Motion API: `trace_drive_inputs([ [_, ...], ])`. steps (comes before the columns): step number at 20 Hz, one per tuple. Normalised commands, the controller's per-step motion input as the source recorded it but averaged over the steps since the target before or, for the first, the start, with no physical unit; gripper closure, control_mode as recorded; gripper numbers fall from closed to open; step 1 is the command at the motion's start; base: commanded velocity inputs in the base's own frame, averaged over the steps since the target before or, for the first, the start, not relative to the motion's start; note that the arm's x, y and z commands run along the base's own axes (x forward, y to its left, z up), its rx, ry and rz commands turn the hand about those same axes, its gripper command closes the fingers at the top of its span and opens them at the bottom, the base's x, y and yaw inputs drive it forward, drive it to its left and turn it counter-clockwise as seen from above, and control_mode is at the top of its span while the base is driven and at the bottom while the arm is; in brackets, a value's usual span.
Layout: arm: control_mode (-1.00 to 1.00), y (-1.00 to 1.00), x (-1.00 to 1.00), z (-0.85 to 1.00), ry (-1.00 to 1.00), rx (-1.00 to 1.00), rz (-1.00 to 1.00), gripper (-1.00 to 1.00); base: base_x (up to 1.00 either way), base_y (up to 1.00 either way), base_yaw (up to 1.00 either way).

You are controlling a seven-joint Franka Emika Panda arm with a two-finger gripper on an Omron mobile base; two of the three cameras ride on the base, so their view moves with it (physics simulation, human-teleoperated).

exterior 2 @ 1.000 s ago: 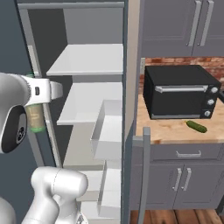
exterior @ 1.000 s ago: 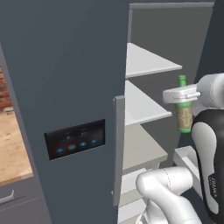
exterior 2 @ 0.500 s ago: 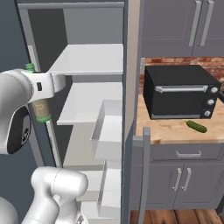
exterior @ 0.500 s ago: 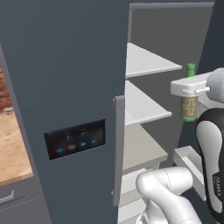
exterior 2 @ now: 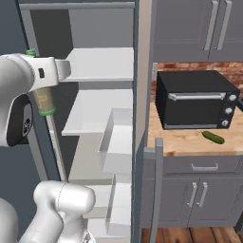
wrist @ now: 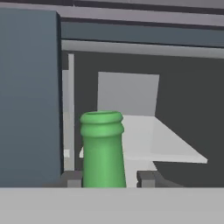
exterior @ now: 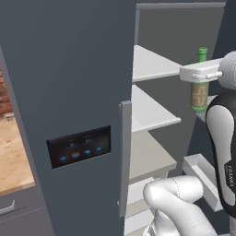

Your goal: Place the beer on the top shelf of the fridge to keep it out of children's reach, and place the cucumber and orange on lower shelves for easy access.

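My gripper (exterior: 201, 73) is shut on the neck of the beer (exterior: 199, 94), a green bottle with an olive label. It hangs upright in front of the open fridge (exterior: 69, 69), at about the height of the top shelf (exterior: 152, 64) and to its right. From the right the beer (exterior 2: 43, 100) hangs under my hand (exterior 2: 42, 76), left of the top shelf (exterior 2: 102, 64). The hand view has the green neck (wrist: 103, 148) between my fingertips (wrist: 146, 177), with a shelf (wrist: 148, 140) beyond. The cucumber (exterior 2: 213, 137) lies on the wooden counter. The orange is out of view.
Lower shelves (exterior: 150, 113) sit below the top one. The fridge door (exterior: 78, 147) with its touch panel stands open on the left. A door bin (exterior 2: 116, 142) juts out by the shelves. A black oven (exterior 2: 194, 99) stands on the counter (exterior 2: 185, 142), behind the cucumber.
The arm has lifted the beer from about the second shelf's height up to the top shelf's level. The grip on it has not changed.
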Motion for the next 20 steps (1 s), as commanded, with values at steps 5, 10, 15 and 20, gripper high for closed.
trace_drive_inputs([
  [5,-1.00,0.00,0.19,0.08,-0.01,0.01,0.00,1.00,0.00,0.00,0.00],
  [10,-1.00,-0.03,0.22,0.00,-0.08,0.04,0.00,1.00,0.00,0.00,0.00],
  [15,-1.00,0.00,0.25,0.00,-0.12,0.04,0.00,1.00,0.00,0.00,0.00],
  [20,-1.00,0.00,0.27,0.00,-0.06,0.06,0.00,1.00,0.00,0.00,0.00],
])
